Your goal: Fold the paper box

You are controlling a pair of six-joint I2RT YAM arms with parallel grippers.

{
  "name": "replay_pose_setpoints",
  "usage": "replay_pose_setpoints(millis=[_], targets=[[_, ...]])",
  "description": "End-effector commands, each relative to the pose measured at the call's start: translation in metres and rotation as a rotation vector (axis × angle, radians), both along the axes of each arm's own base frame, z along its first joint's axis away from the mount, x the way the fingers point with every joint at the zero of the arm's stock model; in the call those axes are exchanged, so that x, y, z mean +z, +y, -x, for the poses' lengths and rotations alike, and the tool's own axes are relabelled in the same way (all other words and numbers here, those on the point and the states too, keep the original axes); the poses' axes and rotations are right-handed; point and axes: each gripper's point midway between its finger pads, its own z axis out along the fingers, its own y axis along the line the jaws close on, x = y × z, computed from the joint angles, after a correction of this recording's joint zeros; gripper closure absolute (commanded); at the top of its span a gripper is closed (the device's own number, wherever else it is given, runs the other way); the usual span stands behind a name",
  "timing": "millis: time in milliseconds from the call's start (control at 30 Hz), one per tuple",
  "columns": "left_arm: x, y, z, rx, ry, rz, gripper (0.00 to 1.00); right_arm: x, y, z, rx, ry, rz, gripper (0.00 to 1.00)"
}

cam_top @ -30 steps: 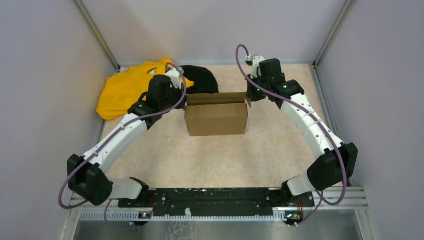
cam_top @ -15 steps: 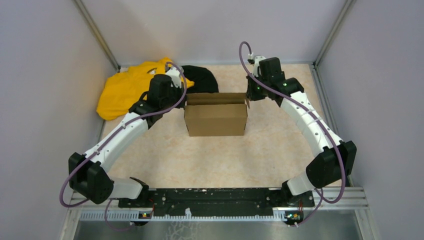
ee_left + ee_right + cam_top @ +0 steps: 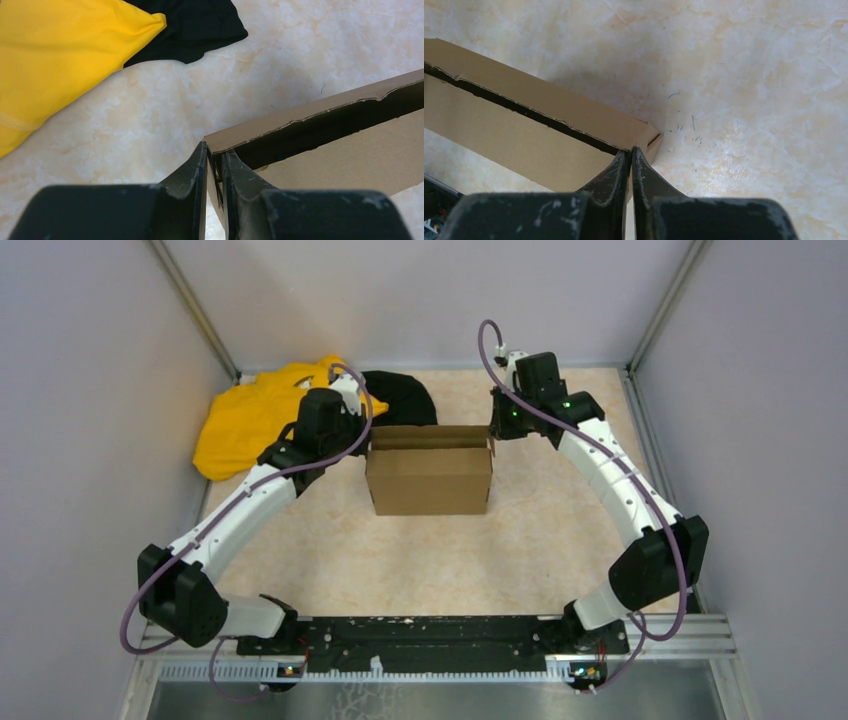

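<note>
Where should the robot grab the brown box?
On its thin end walls, near the far corners, coming down at each end. The paper box stands open-topped, so a finger fits on either face of a wall, as the left gripper and right gripper pinch it.

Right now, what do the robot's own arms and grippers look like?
Both the left arm and right arm have white links with bulky black joints. A purple cable loops along each. Small green lights glow near the right wrist. The left gripper and right gripper are black, tapered, with scuffed whitish marks.
</note>
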Motion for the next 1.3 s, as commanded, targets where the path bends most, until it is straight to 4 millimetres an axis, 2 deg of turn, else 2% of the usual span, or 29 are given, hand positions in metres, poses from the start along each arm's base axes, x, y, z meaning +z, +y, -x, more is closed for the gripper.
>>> replay_pose_setpoints(millis=[0,100,333,500,767,1267], targets=[[-0.012,-0.034,0.021,-0.127,0.090,0.080,0.81,0.023,0.042,0.013,0.133,0.006,-0.143,0.95],[-0.012,-0.034,0.021,-0.127,0.091,0.081,0.81,0.020,0.039,0.013,0.124,0.007,-0.133,0.94],[-0.012,-0.032,0.022,-0.125,0.088,0.073,0.82,0.024,0.028,0.011,0.078,-0.028,-0.101,0.58],[-0.012,-0.031,0.023,-0.122,0.089,0.071,0.82,0.032,0.016,0.009,0.037,-0.067,-0.096,0.45],[-0.005,-0.030,0.026,-0.130,0.075,0.080,0.81,0.038,0.002,0.010,0.003,-0.102,-0.093,0.41],[0.005,-0.030,0.036,-0.156,0.053,0.103,0.80,0.020,-0.019,0.018,-0.030,-0.092,-0.099,0.34]])
